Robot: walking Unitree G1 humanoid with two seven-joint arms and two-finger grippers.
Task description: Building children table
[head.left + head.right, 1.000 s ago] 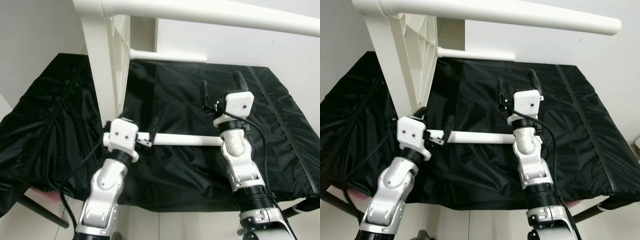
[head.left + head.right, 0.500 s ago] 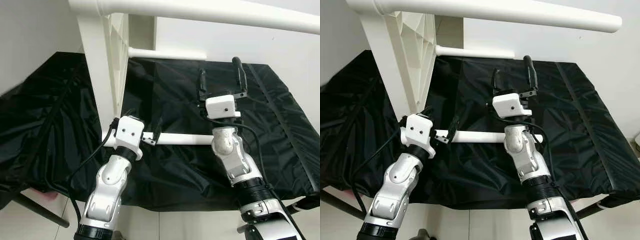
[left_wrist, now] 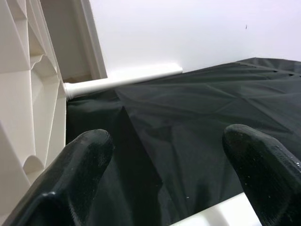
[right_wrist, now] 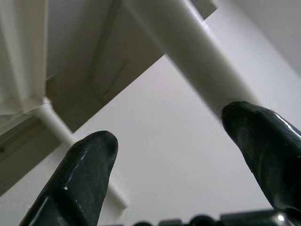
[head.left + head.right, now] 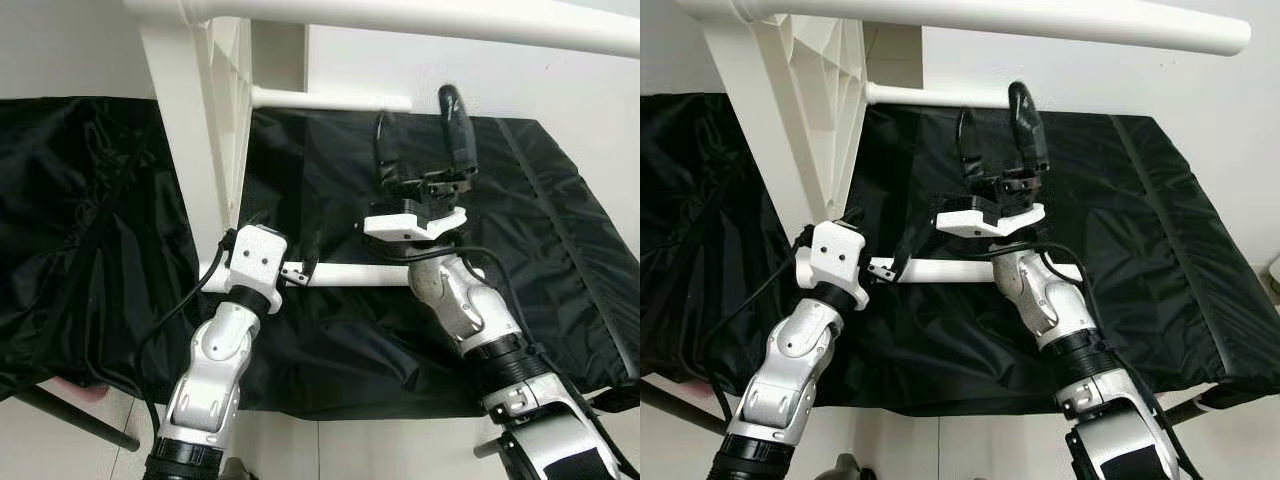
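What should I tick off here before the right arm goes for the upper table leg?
1. Right pincer open: ok, its fingers are spread and point up toward the top leg.
2. Right pincer empty: ok, nothing sits between its fingers in the right wrist view.
3. Left pincer at the lower leg: ok, it sits at the leg's end by the tabletop.
4. Left pincer's grip on that leg: cannot tell, its fingers look spread in the left wrist view and contact is hidden.
5. Lower leg seated in the tabletop: cannot tell, the left wrist hides the joint.
6. Far leg attached: ok, it juts out from the tabletop above the black cloth.
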